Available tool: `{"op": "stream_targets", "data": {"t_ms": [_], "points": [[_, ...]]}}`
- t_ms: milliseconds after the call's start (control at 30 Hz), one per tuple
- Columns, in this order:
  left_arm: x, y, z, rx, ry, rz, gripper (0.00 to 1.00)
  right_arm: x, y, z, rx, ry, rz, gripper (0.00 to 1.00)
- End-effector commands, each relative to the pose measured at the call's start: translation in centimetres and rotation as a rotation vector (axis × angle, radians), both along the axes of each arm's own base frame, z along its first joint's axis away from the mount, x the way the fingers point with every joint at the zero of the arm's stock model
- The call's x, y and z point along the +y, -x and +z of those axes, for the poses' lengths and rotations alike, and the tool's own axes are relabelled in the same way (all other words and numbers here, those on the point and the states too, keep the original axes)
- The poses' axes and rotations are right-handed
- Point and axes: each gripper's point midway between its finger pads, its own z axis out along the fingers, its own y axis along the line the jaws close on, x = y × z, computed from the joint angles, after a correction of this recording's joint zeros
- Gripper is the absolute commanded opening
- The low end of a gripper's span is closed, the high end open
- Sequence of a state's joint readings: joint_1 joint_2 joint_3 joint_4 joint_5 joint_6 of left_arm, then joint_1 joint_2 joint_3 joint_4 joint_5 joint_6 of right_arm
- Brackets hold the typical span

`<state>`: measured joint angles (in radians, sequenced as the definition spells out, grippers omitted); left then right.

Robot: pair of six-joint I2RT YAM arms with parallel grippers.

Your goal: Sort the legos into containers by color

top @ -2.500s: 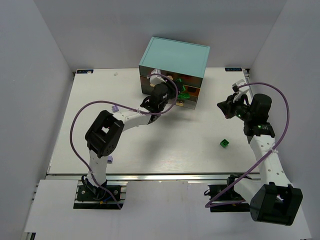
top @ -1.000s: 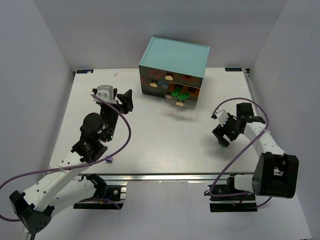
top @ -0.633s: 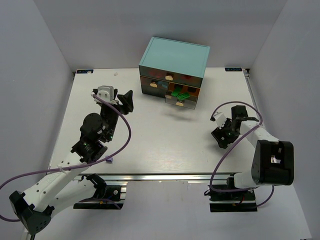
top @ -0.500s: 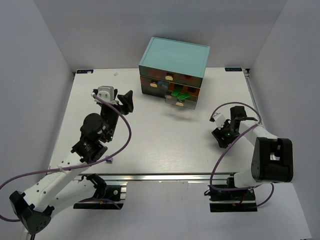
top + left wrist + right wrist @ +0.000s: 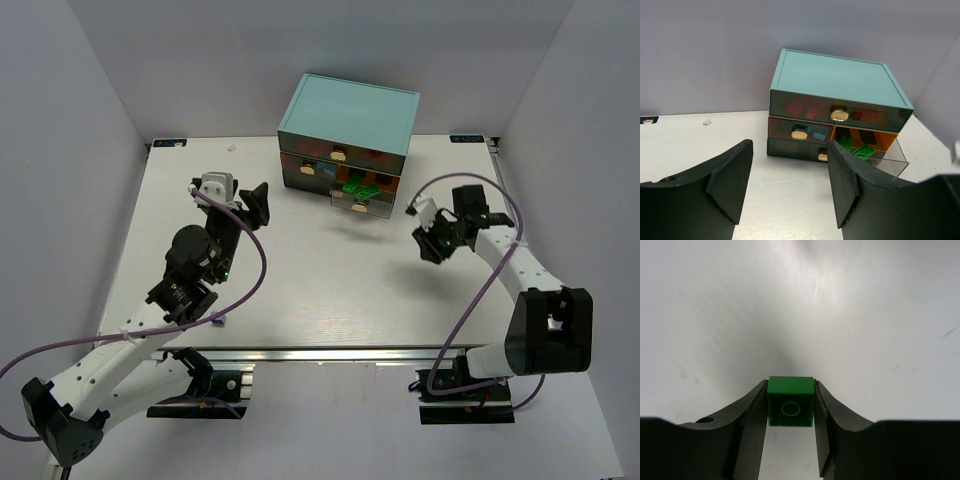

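Right gripper (image 5: 790, 386) pinches a small green studded brick (image 5: 790, 407), left gripper (image 5: 790, 145) gapes; next, probably, the open clear-sided drawer (image 5: 892, 156) at lower right.

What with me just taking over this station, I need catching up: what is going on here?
Two arms are sorting legos by color into a teal cabinet. The right gripper is clamped on a green lego over the table, to the right of the cabinet. The cabinet's lower right drawer is pulled out and already holds green legos. The left gripper is open and empty, facing the cabinet front.
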<state>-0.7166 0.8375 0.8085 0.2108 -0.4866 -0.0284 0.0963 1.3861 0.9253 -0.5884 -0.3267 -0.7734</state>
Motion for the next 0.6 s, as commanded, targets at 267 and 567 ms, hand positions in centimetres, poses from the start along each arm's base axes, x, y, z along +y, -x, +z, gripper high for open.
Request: {"op": "stream_targets", "data": {"t_ms": [267,567], "points": [[-1.0,-1.6,-3.1,0.062,-0.08,0.024,0.71,14.6,-9.9,16.4,-0.43,-0.354,0.097,0.0],[-1.0,-2.1,-4.1,0.075,-0.122,0.042,0.71,15.3,-17.3,15.8,-0.534,-0.267,-0.136,0.28]]}}
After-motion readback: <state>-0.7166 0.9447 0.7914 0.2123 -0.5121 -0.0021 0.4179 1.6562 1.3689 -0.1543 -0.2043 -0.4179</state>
